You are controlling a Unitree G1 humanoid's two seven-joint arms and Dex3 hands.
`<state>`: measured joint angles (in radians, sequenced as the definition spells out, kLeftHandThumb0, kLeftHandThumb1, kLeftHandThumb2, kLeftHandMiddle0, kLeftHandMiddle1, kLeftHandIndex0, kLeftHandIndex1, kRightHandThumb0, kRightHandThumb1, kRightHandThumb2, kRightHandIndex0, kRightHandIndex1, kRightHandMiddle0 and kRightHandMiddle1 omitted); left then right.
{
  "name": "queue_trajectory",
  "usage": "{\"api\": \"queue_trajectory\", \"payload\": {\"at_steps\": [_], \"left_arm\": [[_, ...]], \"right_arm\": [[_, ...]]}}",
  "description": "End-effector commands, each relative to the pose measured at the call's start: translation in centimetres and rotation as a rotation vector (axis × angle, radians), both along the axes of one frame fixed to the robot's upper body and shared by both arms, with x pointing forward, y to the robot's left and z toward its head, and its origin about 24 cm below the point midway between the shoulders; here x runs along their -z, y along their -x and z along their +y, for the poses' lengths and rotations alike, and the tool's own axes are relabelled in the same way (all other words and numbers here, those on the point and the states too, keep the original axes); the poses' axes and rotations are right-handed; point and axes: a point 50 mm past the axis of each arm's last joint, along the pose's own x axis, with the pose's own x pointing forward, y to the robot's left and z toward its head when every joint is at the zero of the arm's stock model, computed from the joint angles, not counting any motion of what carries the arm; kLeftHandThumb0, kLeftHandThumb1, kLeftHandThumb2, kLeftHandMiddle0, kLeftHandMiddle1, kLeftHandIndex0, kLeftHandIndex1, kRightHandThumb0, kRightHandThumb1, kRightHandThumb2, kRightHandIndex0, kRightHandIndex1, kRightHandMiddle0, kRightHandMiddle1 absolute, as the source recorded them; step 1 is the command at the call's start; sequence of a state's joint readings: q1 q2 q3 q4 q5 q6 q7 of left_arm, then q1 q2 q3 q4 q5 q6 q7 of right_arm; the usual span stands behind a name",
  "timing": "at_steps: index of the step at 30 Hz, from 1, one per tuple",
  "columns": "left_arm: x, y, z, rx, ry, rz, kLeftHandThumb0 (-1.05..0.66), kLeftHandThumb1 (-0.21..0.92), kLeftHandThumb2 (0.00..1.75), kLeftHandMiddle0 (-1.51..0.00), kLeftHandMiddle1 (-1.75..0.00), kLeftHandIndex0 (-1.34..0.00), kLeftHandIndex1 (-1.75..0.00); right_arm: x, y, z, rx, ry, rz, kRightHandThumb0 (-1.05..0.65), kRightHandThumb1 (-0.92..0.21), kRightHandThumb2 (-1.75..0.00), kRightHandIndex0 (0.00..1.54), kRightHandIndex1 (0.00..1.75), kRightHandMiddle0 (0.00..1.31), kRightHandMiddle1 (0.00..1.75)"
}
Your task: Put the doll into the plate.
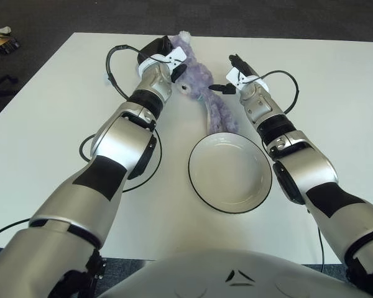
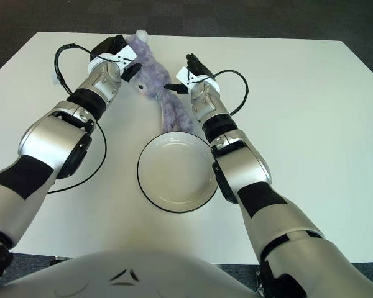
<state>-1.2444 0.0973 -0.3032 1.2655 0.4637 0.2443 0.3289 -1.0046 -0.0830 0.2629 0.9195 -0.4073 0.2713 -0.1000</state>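
A purple plush doll (image 1: 196, 79) lies on the white table (image 1: 336, 93) at the far middle, its legs (image 1: 221, 115) reaching down to the far rim of the plate. The white plate (image 1: 230, 172) with a dark rim sits just in front of it, with nothing in it. My left hand (image 1: 163, 54) is curled around the doll's head from the left, one ear sticking out above it. On the doll's right is my right hand (image 1: 231, 74), fingers spread upward and the thumb touching the doll's body.
Black cables loop on the table beside my left arm (image 1: 146, 177) and near both wrists (image 1: 110, 65) (image 1: 289, 87). The table's far edge runs just behind the doll. Small items lie on the dark floor at top left (image 1: 1, 41).
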Motion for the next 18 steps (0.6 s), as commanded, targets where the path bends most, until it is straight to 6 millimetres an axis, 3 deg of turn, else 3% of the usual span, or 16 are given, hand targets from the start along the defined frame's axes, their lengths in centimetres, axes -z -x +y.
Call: {"api": "queue_trajectory", "payload": {"at_steps": [1, 8, 18], "left_arm": [[-1.0, -0.1, -0.4, 0.007, 0.006, -0.014, 0.0, 0.27, 1.21, -0.73, -1.6, -0.64, -1.38], [-1.0, -0.2, -0.5, 0.035, 0.037, -0.006, 0.0, 0.29, 1.19, -0.66, -1.56, -0.65, -1.45], [-1.0, -0.2, -0.5, 0.071, 0.048, 0.003, 0.0, 0.19, 1.34, -0.68, -1.55, -0.71, -1.57]], "right_arm": [[-0.3, -0.1, 0.3, -0.013, -0.043, 0.013, -0.98, -0.76, -0.26, 0.07, 0.46, 0.0, 0.18], [-0.4, -0.2, 0.8, -0.044, -0.083, 0.042, -1.01, -0.76, -0.26, 0.09, 0.46, 0.0, 0.08], [-0.6, -0.2, 1.5, -0.07, -0.216, 0.145, -0.94, -0.73, -0.27, 0.08, 0.47, 0.0, 0.0]]}}
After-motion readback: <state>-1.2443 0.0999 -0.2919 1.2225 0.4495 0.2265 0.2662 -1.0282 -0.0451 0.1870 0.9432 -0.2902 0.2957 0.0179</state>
